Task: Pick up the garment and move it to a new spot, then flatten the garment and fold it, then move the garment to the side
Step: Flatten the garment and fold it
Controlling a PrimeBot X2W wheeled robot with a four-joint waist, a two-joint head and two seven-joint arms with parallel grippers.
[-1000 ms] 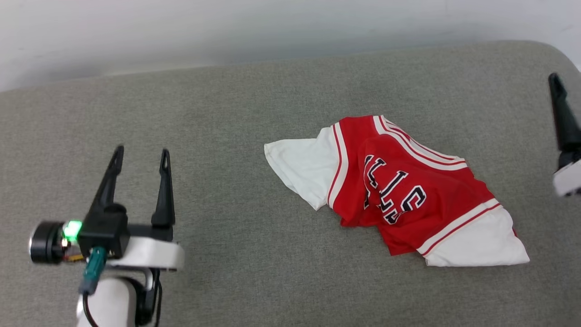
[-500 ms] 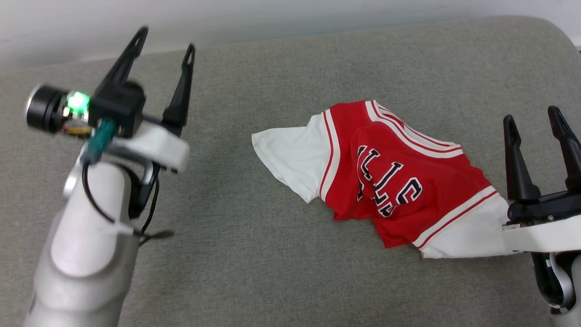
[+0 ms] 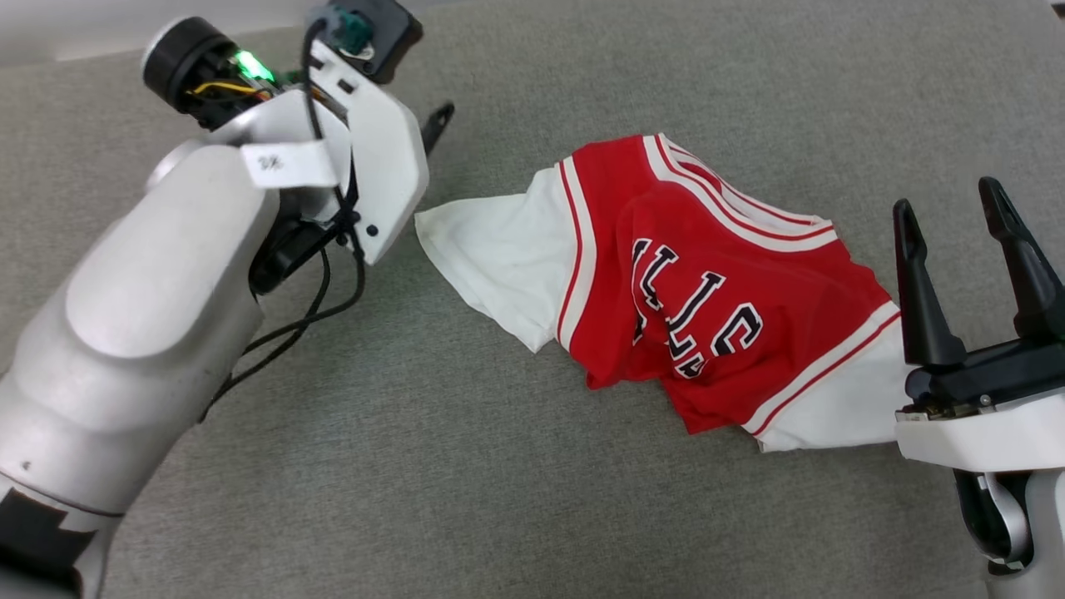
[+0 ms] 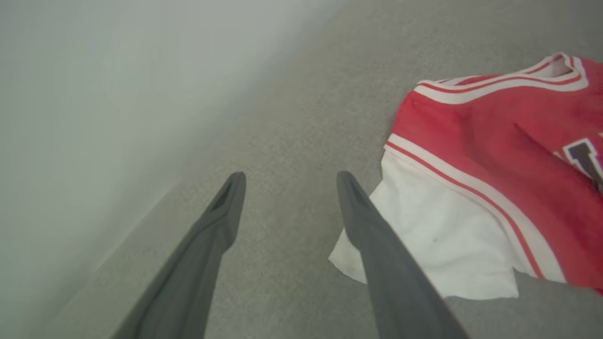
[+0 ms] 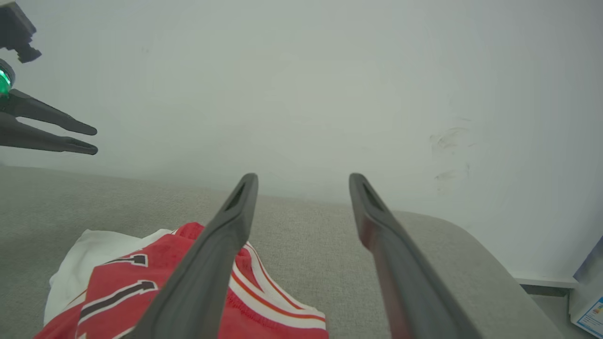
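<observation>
Head view: the garment (image 3: 682,291) is lying crumpled on the grey cushion (image 3: 499,499), and the right gripper (image 3: 947,198) is hovering beside one white sleeve with its fingers spread. Left wrist view: the left gripper (image 4: 288,179), fingers likewise spread, is hanging near the other sleeve's edge. Right wrist view: the garment is lying below the parted fingers.

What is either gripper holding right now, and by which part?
Nothing is held. The left gripper and the right gripper are both open and empty; the garment lies crumpled on the grey cushion.
</observation>
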